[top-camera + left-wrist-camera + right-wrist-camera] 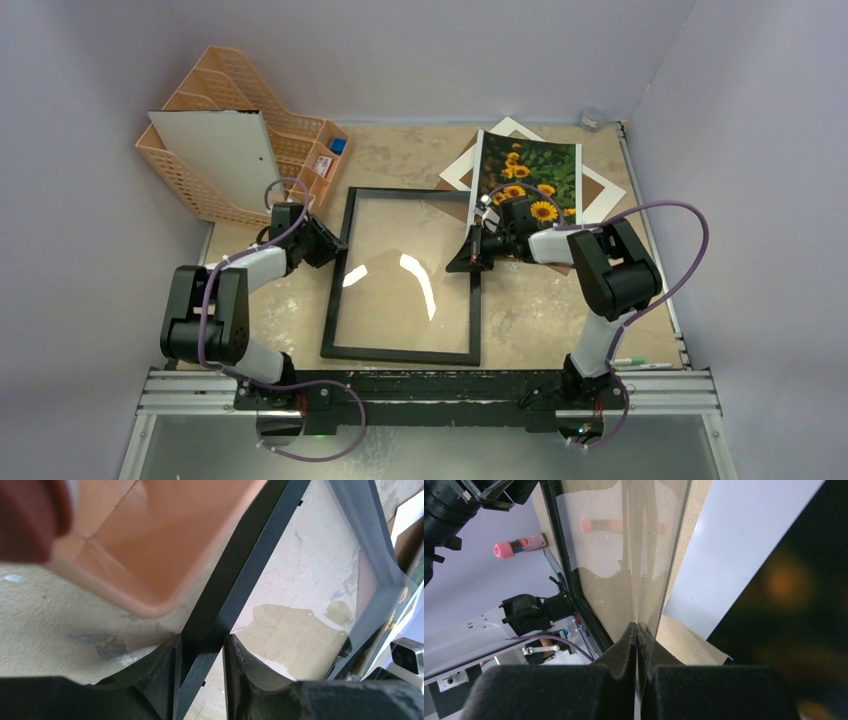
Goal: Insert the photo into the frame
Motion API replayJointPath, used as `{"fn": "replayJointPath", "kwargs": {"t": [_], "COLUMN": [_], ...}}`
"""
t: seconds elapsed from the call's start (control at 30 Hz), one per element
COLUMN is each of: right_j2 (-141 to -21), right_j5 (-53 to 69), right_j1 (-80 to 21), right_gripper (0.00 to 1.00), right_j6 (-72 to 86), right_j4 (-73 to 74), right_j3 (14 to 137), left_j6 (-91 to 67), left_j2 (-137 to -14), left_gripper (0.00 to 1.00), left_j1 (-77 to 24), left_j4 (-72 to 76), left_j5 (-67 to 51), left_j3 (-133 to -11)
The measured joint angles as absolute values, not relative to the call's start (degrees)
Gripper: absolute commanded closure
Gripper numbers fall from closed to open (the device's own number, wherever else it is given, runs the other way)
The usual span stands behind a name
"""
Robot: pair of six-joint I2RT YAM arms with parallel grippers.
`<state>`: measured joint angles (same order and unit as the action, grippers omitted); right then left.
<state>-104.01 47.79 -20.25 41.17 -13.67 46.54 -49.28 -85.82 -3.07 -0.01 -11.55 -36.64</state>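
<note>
The frame [402, 352] lies flat in the middle of the table, a thin black border round a clear glass pane [400, 270]. My left gripper [335, 245] straddles the frame's left bar [240, 580], its jaws closed on it [202, 642]. My right gripper [470, 260] is at the frame's right side, shut on the edge of the glass pane [634, 555], which runs away edge-on from between my fingers [638, 627]. The sunflower photo [528, 175] lies behind the right gripper at the back right; it shows as a dark blur in the right wrist view [794, 595].
The photo rests on a white mat board [468, 168] and a brown backing board [603, 192]. An orange basket organiser [250, 150] holding a white board [215, 150] stands at the back left, close to the left gripper [150, 540]. A pen [640, 362] lies at the near right.
</note>
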Motion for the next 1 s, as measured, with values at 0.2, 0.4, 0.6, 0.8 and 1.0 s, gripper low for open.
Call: {"fn": "replayJointPath", "kwargs": {"t": [0.2, 0.4, 0.6, 0.8, 1.0], "right_j2": [-106.34, -109.23, -110.5, -110.39, -108.2], "right_j5": [48.82, 50.74, 52.58, 53.91, 55.07], "right_j1": [-19.53, -17.89, -16.97, -16.86, -16.86], "right_gripper": [1.0, 1.0, 1.0, 1.0, 1.0], "right_j6": [39.79, 36.18, 32.84, 31.57, 30.55], "right_j4": [-12.29, -8.12, -5.41, -4.8, -2.87], "right_j3": [49.1, 53.04, 55.4, 55.4, 55.37], "left_j6": [-52.23, -56.49, -55.37, -51.29, -49.63], "left_j2": [-86.98, -87.7, -88.49, -88.07, -87.24], "left_gripper": [0.98, 0.89, 0.66, 0.52, 0.39], "left_j1": [-3.14, -3.92, -3.92, -3.92, -3.92], "left_j4": [2.11, 4.12, 6.42, 5.69, 5.17], "left_j5": [-11.07, -9.41, -9.85, -10.2, -11.44], "left_j3": [-36.64, -36.64, -36.67, -36.88, -36.88]}}
